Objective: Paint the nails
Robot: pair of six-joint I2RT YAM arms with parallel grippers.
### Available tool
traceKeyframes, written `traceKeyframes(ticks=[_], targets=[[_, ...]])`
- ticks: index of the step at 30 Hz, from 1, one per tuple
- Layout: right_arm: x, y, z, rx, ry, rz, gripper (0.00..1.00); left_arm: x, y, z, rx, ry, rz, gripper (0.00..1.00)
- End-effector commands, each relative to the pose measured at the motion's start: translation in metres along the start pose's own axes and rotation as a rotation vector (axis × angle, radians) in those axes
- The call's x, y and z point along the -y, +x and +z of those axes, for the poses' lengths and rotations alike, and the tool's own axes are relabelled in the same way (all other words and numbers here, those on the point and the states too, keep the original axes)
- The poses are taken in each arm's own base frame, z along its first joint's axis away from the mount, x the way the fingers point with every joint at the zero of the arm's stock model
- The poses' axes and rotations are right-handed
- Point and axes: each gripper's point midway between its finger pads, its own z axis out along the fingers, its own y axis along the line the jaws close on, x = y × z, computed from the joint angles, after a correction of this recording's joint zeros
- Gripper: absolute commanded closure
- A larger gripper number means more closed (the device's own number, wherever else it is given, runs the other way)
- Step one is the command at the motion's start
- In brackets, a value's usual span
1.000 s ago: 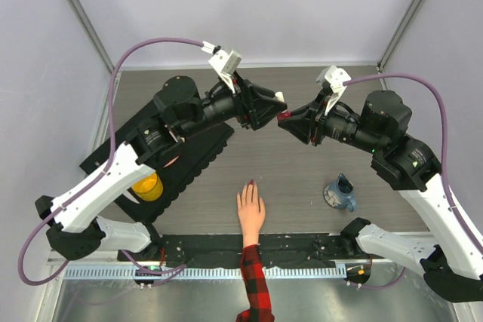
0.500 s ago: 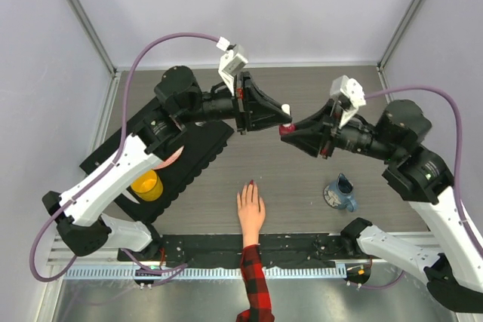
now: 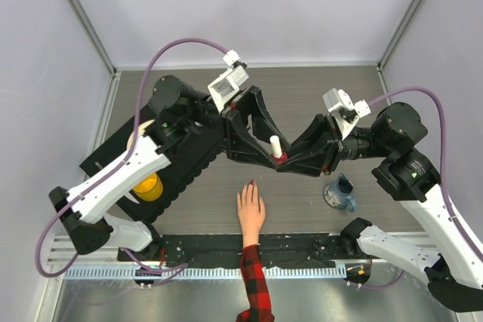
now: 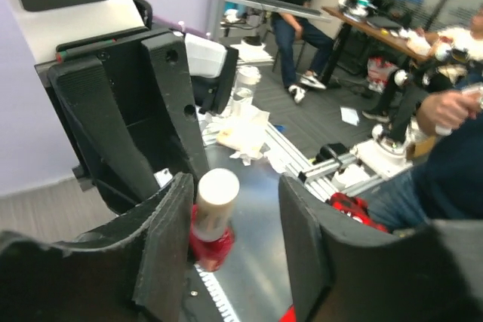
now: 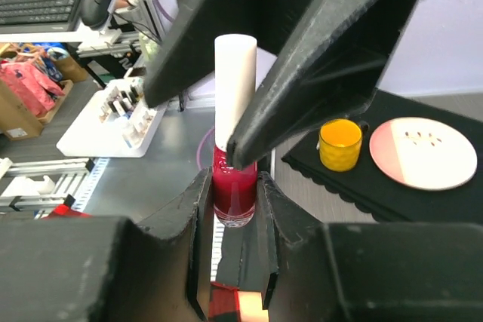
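Note:
The pale hand (image 3: 250, 207) with a plaid sleeve lies palm down at the table's near middle. Its nails (image 3: 250, 184) are tiny; one fingertip looks red, the others I cannot make out. My right gripper (image 3: 285, 162) is shut on the small red polish bottle (image 3: 281, 157), holding it upright above the table beyond the fingertips; the right wrist view shows the bottle (image 5: 235, 190) pinched between the pads. My left gripper (image 3: 269, 145) is open around the bottle's white cap (image 4: 217, 192). The cap touches one finger (image 4: 170, 239), with a gap to the other.
A black mat (image 3: 198, 157) at the left holds a yellow cup (image 3: 148, 186) and a pink plate (image 5: 423, 152). A small blue cup-like thing (image 3: 340, 194) stands at the right. A black rail (image 3: 302, 246) runs along the near edge.
Both grippers have risen a little and come nearer to the hand, the right one carrying the bottle. The left gripper's fingers now straddle the white cap.

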Motion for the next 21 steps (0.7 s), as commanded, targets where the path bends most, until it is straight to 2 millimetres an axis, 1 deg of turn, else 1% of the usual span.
traceKeyframes(ticks=[1, 2, 3, 4, 5, 6, 8, 10, 13, 17, 18, 21], targets=[[0.010, -0.007, -0.004, -0.007, 0.073, -0.086, 0.99, 0.011, -0.009, -0.018, -0.057, -0.222, 0.182, 0.46], [0.015, -0.005, -0.005, -0.023, 0.099, -0.082, 0.99, 0.006, -0.011, -0.023, -0.054, -0.290, 0.194, 0.44], [0.028, -0.002, -0.007, -0.046, 0.172, -0.070, 0.99, -0.005, -0.013, -0.030, -0.053, -0.395, 0.181, 0.44], [0.034, -0.001, -0.009, -0.055, 0.207, -0.076, 0.99, -0.005, -0.019, -0.037, -0.041, -0.455, 0.212, 0.44], [0.042, -0.001, -0.011, -0.065, 0.246, -0.103, 0.99, -0.010, -0.023, -0.042, -0.028, -0.511, 0.212, 0.44], [0.051, -0.001, -0.015, -0.074, 0.308, -0.104, 0.99, -0.023, -0.030, -0.053, 0.005, -0.626, 0.209, 0.44], [0.062, -0.005, -0.019, -0.068, 0.377, -0.123, 0.99, -0.031, -0.039, -0.065, 0.067, -0.738, 0.171, 0.44], [0.072, -0.010, -0.024, -0.057, 0.441, -0.131, 0.99, -0.047, -0.044, -0.078, 0.127, -0.854, 0.143, 0.47], [0.083, -0.014, -0.028, -0.045, 0.504, -0.164, 0.99, -0.061, -0.047, -0.083, 0.200, -0.913, 0.094, 0.49], [0.093, -0.014, -0.035, -0.044, 0.572, -0.173, 0.99, -0.074, -0.050, -0.082, 0.250, -0.939, 0.063, 0.50], [0.093, -0.014, -0.036, -0.047, 0.575, -0.174, 0.99, -0.073, -0.055, -0.079, 0.266, -0.926, 0.072, 0.50], [0.093, -0.013, -0.037, -0.045, 0.582, -0.175, 0.99, -0.080, -0.057, -0.072, 0.268, -0.914, 0.070, 0.50]])
